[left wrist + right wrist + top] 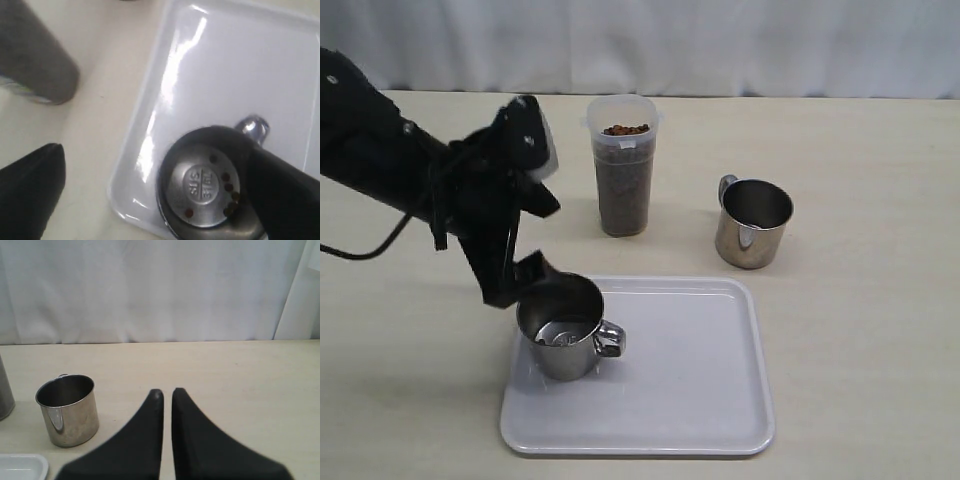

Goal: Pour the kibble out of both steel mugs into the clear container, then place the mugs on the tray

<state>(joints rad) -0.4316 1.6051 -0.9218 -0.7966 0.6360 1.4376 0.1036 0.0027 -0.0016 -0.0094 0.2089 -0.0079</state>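
Observation:
One steel mug (563, 338) stands upright on the far-left part of the white tray (690, 400), handle toward the tray's middle. A few kibble pellets (227, 185) lie on its stamped bottom. My left gripper (525, 275) is open above its rim: one finger (280, 190) overlaps the mug (205, 185), the other (30, 190) hangs far off over the table. The clear container (624, 170) stands behind the tray, nearly full of kibble (625, 130). The second steel mug (753, 222) stands on the table to its right; no kibble shows in it. My right gripper (166, 392) is shut on nothing, right of that mug (68, 410).
Most of the tray (240, 65) is bare beside the mug. The beige table runs back to a white curtain. The left arm and its cable stretch across the table's left side. The container's wall (35, 60) shows blurred near the left gripper.

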